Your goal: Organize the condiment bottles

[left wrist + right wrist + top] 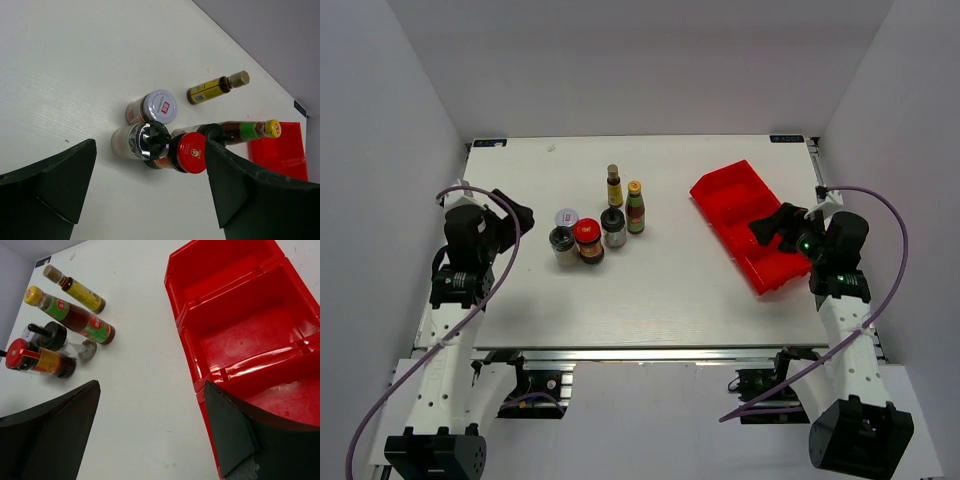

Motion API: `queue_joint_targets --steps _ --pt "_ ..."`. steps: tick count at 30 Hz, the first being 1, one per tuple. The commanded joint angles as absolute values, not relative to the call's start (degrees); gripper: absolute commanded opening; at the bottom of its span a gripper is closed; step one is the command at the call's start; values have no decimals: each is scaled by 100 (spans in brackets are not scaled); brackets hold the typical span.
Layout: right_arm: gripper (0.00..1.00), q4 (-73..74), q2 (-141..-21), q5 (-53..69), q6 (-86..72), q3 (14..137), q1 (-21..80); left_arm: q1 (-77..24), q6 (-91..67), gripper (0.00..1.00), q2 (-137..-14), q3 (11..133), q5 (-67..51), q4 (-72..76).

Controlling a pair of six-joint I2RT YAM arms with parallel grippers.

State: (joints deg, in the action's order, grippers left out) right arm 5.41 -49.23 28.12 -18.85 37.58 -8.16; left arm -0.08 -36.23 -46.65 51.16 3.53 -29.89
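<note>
The condiment bottles stand clustered left of the table's middle: two slim dark sauce bottles (613, 185) (635, 207), a black-capped shaker (613, 227), a red-lidded jar (587, 240), a white-lidded jar (566, 217) and a second shaker (561, 240). My left gripper (515, 215) hangs open left of the cluster, apart from it. In the left wrist view its gripper (150, 165) faces the shaker (145, 141) and red-lidded jar (190, 152), holding nothing. My right gripper (775, 225) is open over the red bin's near part; in its wrist view the gripper (151, 387) is empty.
A red plastic bin (735, 205) with divided compartments (240, 335) lies angled at the right, nothing inside the parts shown. Bare white tabletop (670, 290) stretches between the cluster and the bin. Grey walls enclose the table on three sides.
</note>
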Motion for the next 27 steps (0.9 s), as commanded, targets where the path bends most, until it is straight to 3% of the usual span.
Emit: queue_joint_targets --steps 1,9,12,13,16,22,27 --pt "89 483 -4720 2690 -1934 3797 -826 -9 -3533 98 -4281 5115 439 -3112" --pt "89 -316 -4869 3525 -1970 3629 -695 -9 -3568 98 -4175 5098 527 -3068" --pt "89 -229 -4922 2210 -1418 3805 532 -9 -3586 98 -4288 5010 562 -2997" --pt "89 -255 -5070 1867 -1276 3988 1432 -9 -3595 98 -4333 4992 536 -2927" --pt "89 -308 -5701 1294 -837 4419 2623 -9 -3560 98 -4561 4922 352 -2734" --pt "89 -1114 -7405 292 -97 5141 3804 -9 -3419 98 -4869 4887 176 -2522" --pt "89 -2107 -8681 -202 -184 6054 3876 -9 -3375 98 -4904 4852 194 -2453"
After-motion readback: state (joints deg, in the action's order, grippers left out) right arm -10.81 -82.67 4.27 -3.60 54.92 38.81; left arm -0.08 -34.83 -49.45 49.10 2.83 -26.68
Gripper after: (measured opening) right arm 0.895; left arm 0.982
